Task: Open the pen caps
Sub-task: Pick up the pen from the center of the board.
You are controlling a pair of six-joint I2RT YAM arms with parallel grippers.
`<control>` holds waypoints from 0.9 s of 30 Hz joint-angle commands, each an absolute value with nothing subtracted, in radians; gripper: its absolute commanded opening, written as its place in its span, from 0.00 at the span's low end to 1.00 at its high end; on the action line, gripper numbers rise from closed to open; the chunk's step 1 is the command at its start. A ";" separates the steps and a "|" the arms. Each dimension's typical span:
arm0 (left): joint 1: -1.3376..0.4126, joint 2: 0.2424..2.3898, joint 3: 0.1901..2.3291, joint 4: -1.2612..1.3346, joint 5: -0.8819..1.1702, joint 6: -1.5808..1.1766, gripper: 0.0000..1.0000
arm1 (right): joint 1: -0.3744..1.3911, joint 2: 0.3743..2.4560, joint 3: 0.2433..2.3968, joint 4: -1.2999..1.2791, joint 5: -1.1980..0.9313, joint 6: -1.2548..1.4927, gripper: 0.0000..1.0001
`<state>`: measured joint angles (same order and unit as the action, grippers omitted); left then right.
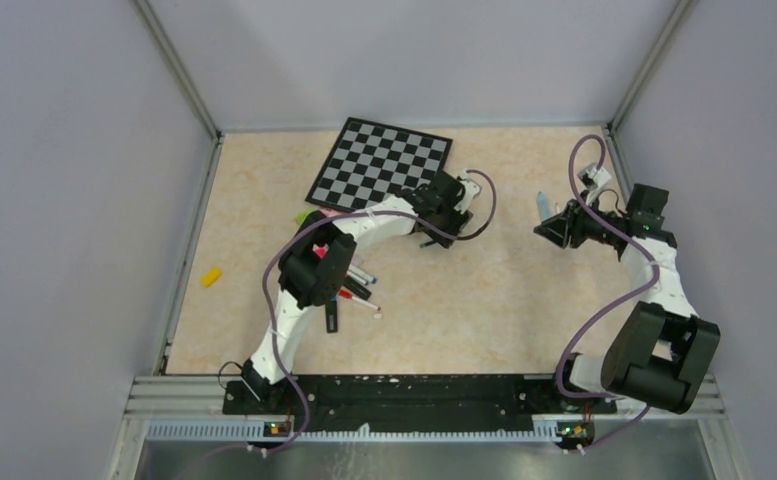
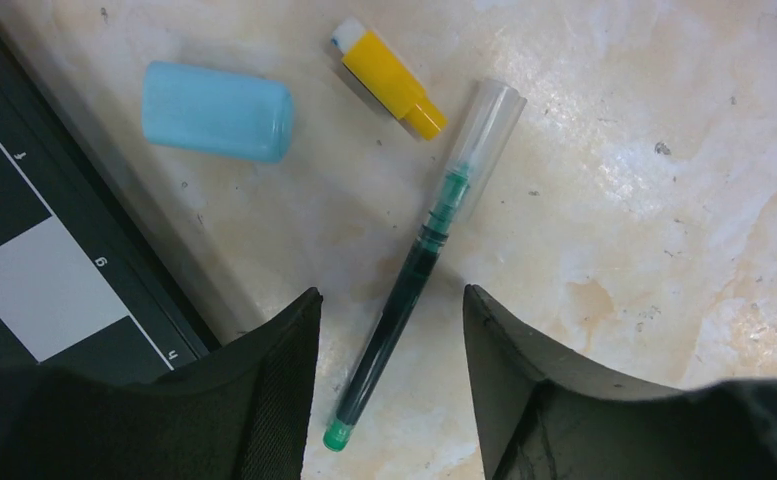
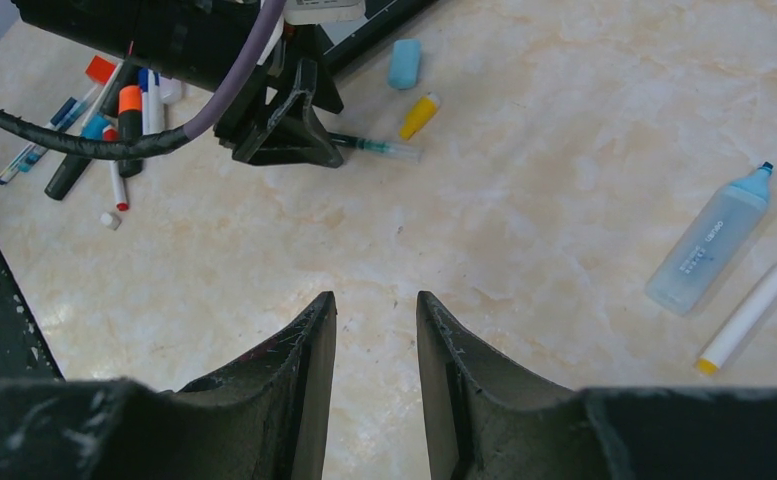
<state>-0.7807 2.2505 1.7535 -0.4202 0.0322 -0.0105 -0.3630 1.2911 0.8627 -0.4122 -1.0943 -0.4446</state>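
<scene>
A slim green pen (image 2: pixel 409 280) with a clear cap (image 2: pixel 486 125) lies on the table between the fingers of my left gripper (image 2: pixel 391 292), which is open and touches neither side of it. A light-blue cap (image 2: pixel 217 111) and a yellow cap (image 2: pixel 389 77) lie loose just beyond. In the top view the left gripper (image 1: pixel 442 205) is by the checkered board's near corner. My right gripper (image 3: pixel 375 296) is open and empty above bare table. An uncapped light-blue highlighter (image 3: pixel 709 240) and a white pen (image 3: pixel 751 310) lie just behind it.
The checkered board (image 1: pixel 379 160) lies at the back, its edge (image 2: pixel 34 280) close to my left finger. A pile of several pens (image 3: pixel 114 130) lies under the left arm, with a small white cap (image 3: pixel 111 220) beside it. Another yellow cap (image 1: pixel 210 276) sits at the far left.
</scene>
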 commanded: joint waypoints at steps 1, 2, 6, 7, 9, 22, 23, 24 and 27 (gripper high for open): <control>-0.781 2.269 1.795 -0.463 0.012 0.011 0.52 | -0.371 1.281 0.875 -0.403 -1.108 -0.467 0.35; -0.781 2.271 1.793 -0.466 0.013 0.013 0.47 | -0.369 1.281 0.876 -0.404 -1.107 -0.468 0.35; -0.781 2.274 1.781 -0.475 0.033 0.015 0.31 | -0.370 1.280 0.877 -0.405 -1.107 -0.469 0.35; -0.781 2.272 1.776 -0.475 0.038 0.015 0.29 | -0.370 1.281 0.876 -0.406 -1.107 -0.469 0.35; -0.781 2.268 1.764 -0.477 0.046 0.013 0.20 | -0.370 1.280 0.876 -0.408 -1.107 -0.469 0.35; -0.825 2.045 1.559 -0.411 0.068 -0.058 0.00 | -0.369 1.274 0.870 -0.412 -1.146 -0.475 0.35; -0.825 2.025 1.540 -0.405 0.074 -0.065 0.00 | -0.369 1.275 0.869 -0.411 -1.148 -0.475 0.35; -0.825 2.003 1.518 -0.396 0.081 -0.075 0.00 | -0.370 1.274 0.868 -0.411 -1.148 -0.475 0.35; -0.826 1.919 1.428 -0.338 0.106 -0.114 0.00 | -0.370 1.274 0.863 -0.414 -1.158 -0.480 0.35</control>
<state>-0.8230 2.0693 1.5085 -0.4202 0.0639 -0.0555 -0.3630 1.2911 0.8627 -0.4221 -1.1118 -0.4469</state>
